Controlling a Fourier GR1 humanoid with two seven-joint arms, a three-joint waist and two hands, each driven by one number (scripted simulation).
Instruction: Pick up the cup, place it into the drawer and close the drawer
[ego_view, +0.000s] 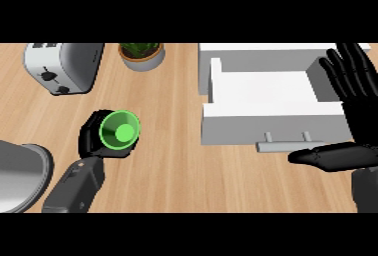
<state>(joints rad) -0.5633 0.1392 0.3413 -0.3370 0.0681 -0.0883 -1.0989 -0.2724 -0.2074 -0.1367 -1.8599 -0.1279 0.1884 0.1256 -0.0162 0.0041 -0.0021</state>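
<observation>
1. A silver toaster (63, 67) sits at the far left of the wooden counter (184, 170), with dark knobs on its near end
2. A potted plant (140, 54), green leaves in a pale grey pot, stands near the toaster's right, apart from it
3. A rounded grey metal vessel (22, 175) shows at the near left, cut off by the view's edge; its kind cannot be told

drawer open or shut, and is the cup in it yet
Open: the drawer is pulled out, its white inside showing with nothing in it. The green cup is outside it, held by the left hand.
</observation>
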